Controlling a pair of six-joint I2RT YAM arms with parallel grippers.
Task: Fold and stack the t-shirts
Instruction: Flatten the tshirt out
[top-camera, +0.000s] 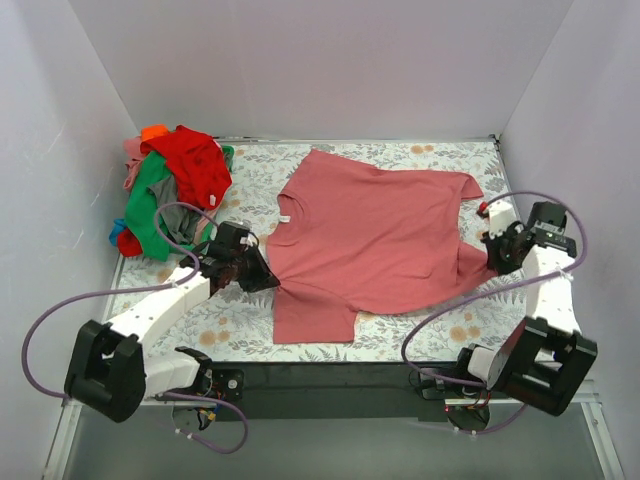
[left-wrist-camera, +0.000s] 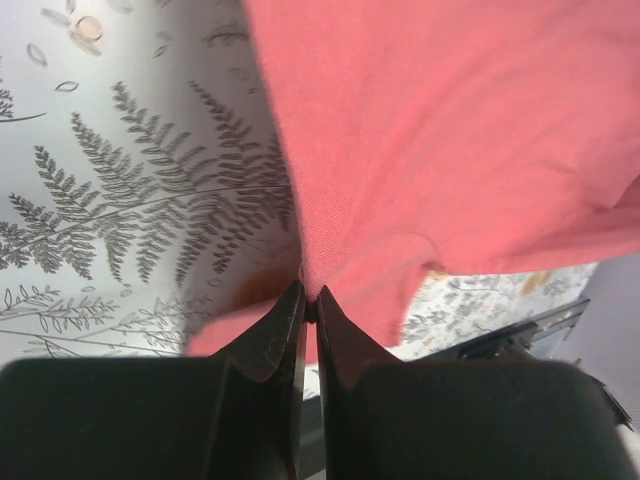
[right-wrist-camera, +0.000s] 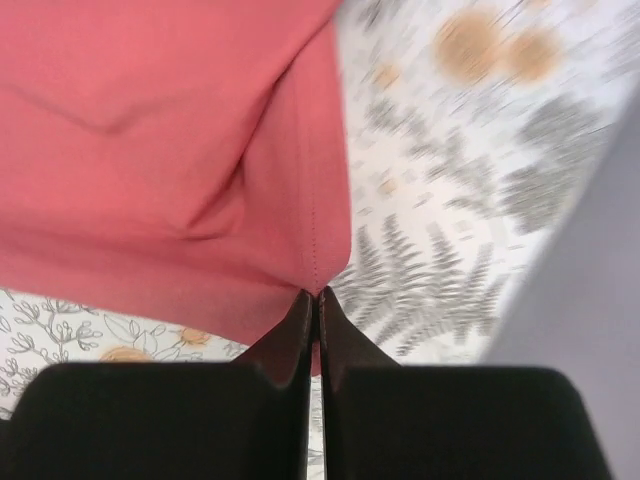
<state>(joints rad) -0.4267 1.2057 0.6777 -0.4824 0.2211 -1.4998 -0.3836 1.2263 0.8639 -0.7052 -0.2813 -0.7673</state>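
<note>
Salmon t-shirt (top-camera: 380, 240) is lying spread mid-table on the floral cover (top-camera: 230, 325), neck pointing toward the pile of other tees (top-camera: 175, 190) in the far-left corner. Left gripper (top-camera: 262, 278) is clenching the edge by the near sleeve; right gripper (top-camera: 492, 250) is pinching the near hem corner. Fabric is looking light and limp, probably sagging between pinches, so seam and hem holds suit best. Right wall (top-camera: 590, 170) is crowding that arm; bare cover is showing along the near edge.
</note>
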